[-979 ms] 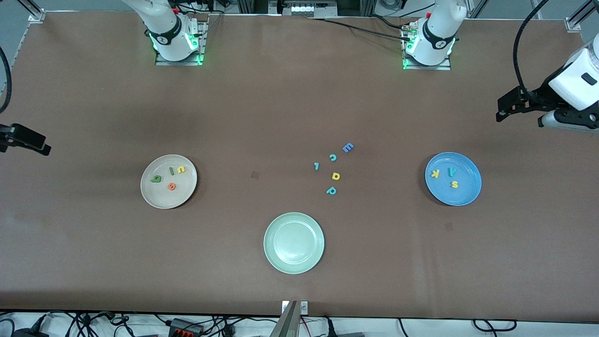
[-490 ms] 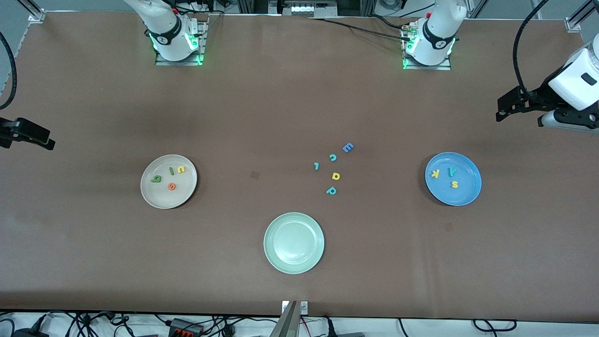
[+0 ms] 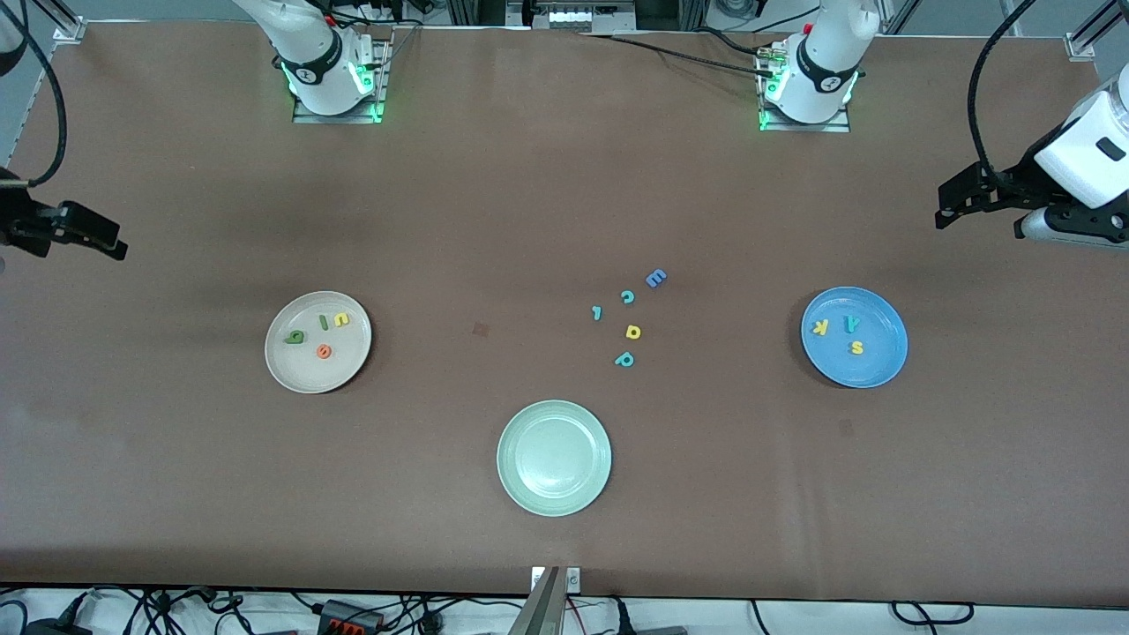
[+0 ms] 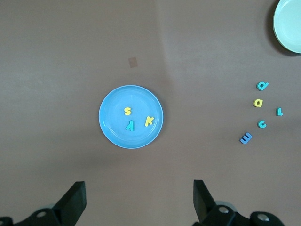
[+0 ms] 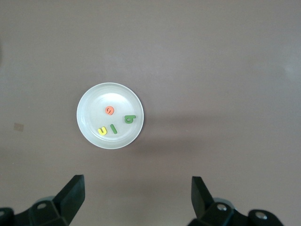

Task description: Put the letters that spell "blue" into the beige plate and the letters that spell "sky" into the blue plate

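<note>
Beige plate (image 3: pixel 291 375): toward the right arm's end; green b (image 3: pixel 295 336), dark l (image 3: pixel 324 323), yellow u (image 3: pixel 340 320), orange e (image 3: pixel 324 351) inside.
Blue plate (image 3: pixel 873 375): toward the left arm's end; k (image 3: pixel 820 327), y (image 3: pixel 851 324), s (image 3: pixel 856 347) inside.
Left gripper (image 4: pixel 136 200): spread wide, empty, high over bare table beside the blue plate.
Right gripper (image 5: pixel 136 197): spread wide, empty, over bare table near the beige plate.
Progress: sorting looks finished.
Risk: needless return could drag in the spare letters (image 3: pixel 632 332) mid-table, or nudge a plate.
</note>
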`<act>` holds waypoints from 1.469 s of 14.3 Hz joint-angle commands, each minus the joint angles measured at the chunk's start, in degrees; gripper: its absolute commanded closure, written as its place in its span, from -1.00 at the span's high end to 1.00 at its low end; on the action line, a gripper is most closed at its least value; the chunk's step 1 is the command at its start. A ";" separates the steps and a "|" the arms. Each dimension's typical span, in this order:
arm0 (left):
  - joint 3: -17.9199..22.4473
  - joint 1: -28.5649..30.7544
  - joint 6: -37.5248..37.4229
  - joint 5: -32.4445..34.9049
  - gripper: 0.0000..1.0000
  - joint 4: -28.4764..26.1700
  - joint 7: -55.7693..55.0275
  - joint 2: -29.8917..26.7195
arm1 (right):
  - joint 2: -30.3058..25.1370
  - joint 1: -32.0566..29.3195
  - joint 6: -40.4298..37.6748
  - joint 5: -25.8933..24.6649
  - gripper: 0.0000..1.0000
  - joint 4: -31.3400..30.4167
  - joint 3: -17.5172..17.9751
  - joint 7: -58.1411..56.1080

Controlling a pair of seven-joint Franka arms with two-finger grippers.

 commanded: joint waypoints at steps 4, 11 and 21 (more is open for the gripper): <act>0.07 0.05 -1.40 0.42 1.00 1.94 -0.30 0.79 | -4.27 -1.19 -0.27 -0.85 1.00 -4.37 1.40 -0.03; -0.02 -0.03 -1.40 0.42 1.00 1.94 -0.39 0.79 | -4.89 -1.27 -1.16 -0.94 1.00 -4.37 1.32 -0.12; -0.02 -0.03 -1.93 0.42 1.00 1.94 -0.39 0.79 | -4.98 -1.62 -1.68 -0.94 1.00 -4.37 1.05 -0.12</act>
